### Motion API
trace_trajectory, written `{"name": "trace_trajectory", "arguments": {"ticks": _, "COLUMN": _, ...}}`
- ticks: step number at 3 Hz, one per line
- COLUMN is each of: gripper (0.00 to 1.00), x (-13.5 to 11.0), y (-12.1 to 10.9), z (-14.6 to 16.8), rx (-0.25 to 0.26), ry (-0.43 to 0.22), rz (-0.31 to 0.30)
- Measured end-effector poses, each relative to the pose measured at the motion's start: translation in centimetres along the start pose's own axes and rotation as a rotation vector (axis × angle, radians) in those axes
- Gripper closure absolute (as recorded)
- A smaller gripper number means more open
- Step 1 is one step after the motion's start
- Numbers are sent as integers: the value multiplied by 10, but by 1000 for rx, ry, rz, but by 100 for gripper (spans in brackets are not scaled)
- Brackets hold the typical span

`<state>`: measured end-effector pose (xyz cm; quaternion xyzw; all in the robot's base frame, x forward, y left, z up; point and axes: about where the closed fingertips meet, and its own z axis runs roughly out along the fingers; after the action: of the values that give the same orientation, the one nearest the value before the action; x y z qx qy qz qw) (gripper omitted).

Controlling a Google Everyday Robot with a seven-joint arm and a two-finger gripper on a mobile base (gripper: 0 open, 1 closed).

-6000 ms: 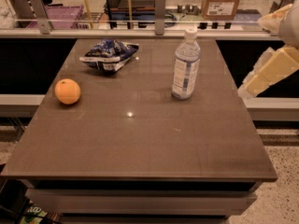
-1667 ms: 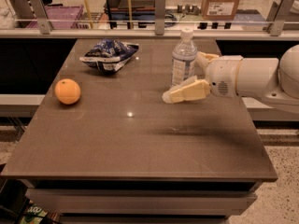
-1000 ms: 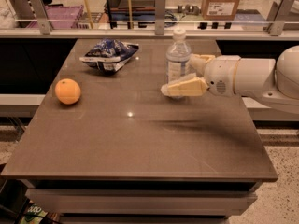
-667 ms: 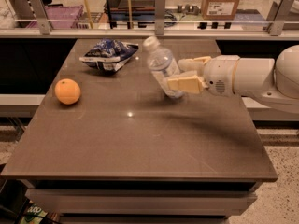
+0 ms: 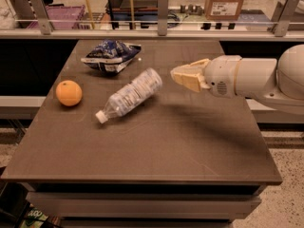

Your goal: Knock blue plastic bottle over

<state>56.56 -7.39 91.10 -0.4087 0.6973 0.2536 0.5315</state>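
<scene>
The blue plastic bottle (image 5: 129,96) lies on its side on the brown table (image 5: 156,146), its white cap pointing to the front left and its base to the back right. My gripper (image 5: 178,76) hangs over the table just right of the bottle's base, a short gap apart from it, reaching in from the right on its white arm (image 5: 251,77). It holds nothing.
An orange (image 5: 69,92) sits at the table's left edge, left of the bottle's cap. A blue-and-white snack bag (image 5: 110,56) lies at the back, behind the bottle. A railing and shelves with boxes stand behind the table.
The bottle stood upright at the back right, tipped leftward as my gripper pushed it, and now lies on its side nearer the table's middle. My gripper has stayed right of it.
</scene>
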Motion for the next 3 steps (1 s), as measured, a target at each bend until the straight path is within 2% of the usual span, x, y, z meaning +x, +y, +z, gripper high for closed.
{"name": "trace_trajectory", "arguments": {"ticks": 1, "gripper": 86, "x": -1, "y": 2, "z": 1, "rx": -3, "ry": 0, "rz": -2}}
{"name": "trace_trajectory", "arguments": {"ticks": 3, "gripper": 39, "x": -4, "y": 5, "z": 4, "rx": -10, "ry": -1, "rz": -7}}
